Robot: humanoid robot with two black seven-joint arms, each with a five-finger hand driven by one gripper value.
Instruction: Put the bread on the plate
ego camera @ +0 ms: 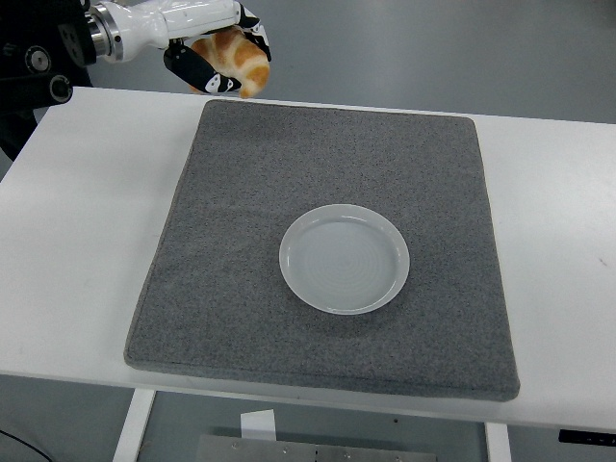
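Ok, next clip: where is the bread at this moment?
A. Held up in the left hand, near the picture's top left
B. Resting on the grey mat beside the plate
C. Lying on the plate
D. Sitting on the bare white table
A: the left hand is closed around the bread near the picture's top left, while the plate on the grey mat holds nothing.

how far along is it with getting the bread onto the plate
Done: the left hand has grasped the bread and holds it in the air, above the far left corner of the grey mat. In hand: carrying it, well away from the plate. Left: bring it over the white plate, which sits empty at the mat's centre, lower it and let go.
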